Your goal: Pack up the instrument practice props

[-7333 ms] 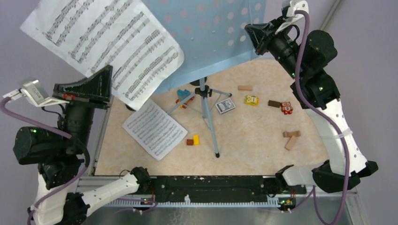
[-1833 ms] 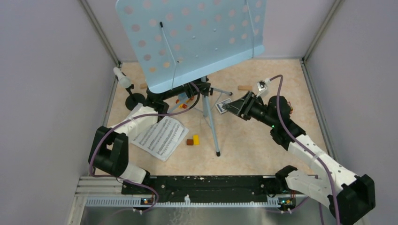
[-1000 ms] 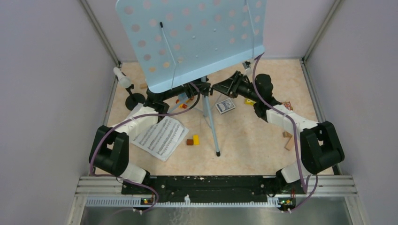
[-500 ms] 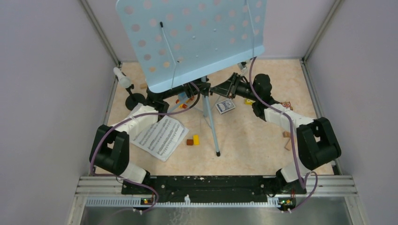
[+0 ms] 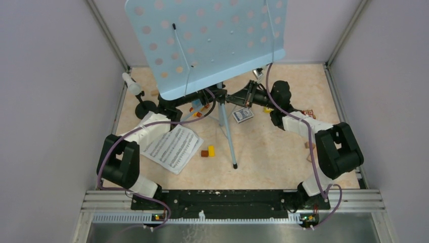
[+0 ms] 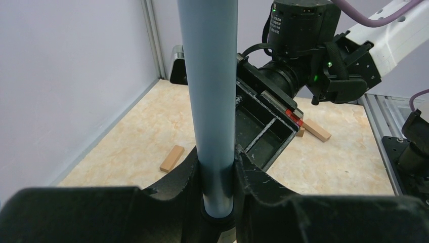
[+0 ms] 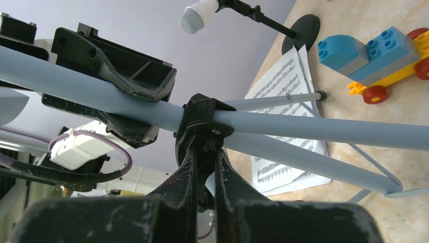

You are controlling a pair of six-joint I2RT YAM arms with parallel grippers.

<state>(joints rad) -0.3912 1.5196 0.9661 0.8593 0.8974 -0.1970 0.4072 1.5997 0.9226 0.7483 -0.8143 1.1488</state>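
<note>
Collapsing the stand looks like the step in hand, with both arms on its stem under the light-blue perforated music rack [image 5: 212,40]. The left pincer [image 6: 217,177] is clamped round the pale pole [image 6: 210,76], its two black fingers hugging either side of the tube. The right pincer [image 7: 205,167] is pressed together on the underside of the black collar [image 7: 205,119], where the pole and the thinner tripod legs [image 5: 228,142] meet. In the left wrist view the two pincers sit just beside each other on the stem.

My reading is that the next move needs the left arm to brace the pole while the right loosens the collar's knob, so the pole can slide. Any tug off the pole's line would likely tip the tall rack.

Further out, a sheet-music page [image 5: 172,147] lies flat on the desk [image 5: 273,152] near the left arm. The white microphone [image 7: 200,12] sits tilted on its round-based holder [image 7: 303,25] at the far left. A blue-and-yellow toy car [image 7: 372,53] and a card deck [image 5: 243,114] lie close to the legs.
</note>
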